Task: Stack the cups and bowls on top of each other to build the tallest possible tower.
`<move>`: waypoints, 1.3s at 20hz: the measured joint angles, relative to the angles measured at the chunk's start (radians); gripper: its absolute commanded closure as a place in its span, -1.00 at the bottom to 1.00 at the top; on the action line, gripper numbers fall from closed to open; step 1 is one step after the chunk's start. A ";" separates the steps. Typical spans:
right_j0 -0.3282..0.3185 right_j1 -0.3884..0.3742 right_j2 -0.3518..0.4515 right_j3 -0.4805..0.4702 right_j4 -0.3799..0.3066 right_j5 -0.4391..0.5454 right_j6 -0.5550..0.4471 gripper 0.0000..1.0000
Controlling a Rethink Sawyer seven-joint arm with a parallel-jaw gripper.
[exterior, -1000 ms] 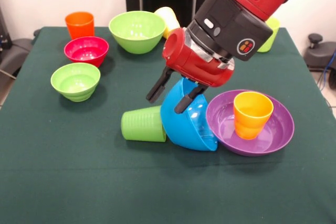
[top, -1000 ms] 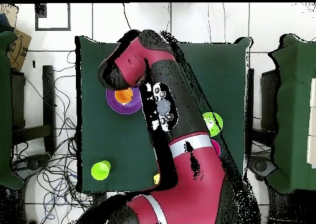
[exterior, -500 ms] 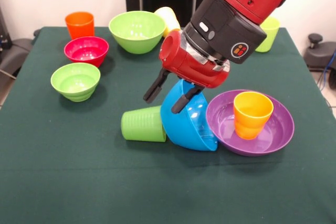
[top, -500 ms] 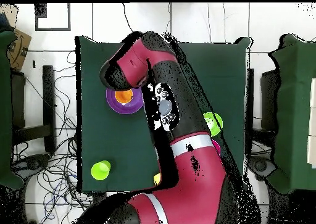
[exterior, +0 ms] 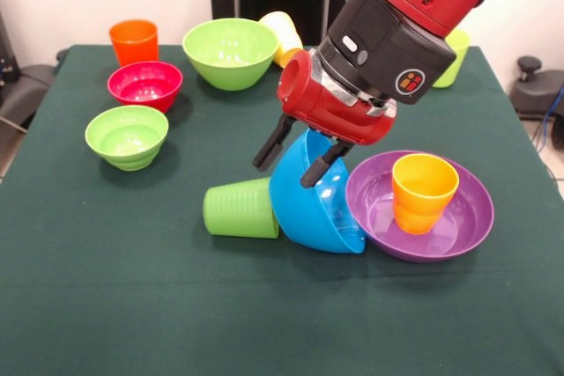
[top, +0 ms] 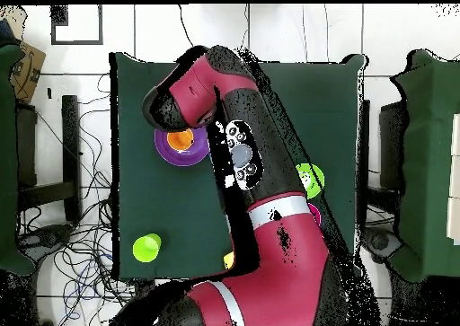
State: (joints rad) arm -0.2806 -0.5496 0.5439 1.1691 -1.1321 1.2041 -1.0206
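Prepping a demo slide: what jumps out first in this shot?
The red end effector hovering open above the tilted blue bowl at mid-table. The bowl leans between a green ribbed cup lying on its side and the purple bowl, which holds an upright orange-yellow cup.
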 measured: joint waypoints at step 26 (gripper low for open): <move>0.008 0.083 -0.026 -0.002 0.032 0.060 0.000 -1.00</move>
State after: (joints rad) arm -0.2721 -0.4667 0.5181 1.1674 -1.0999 1.2640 -1.0206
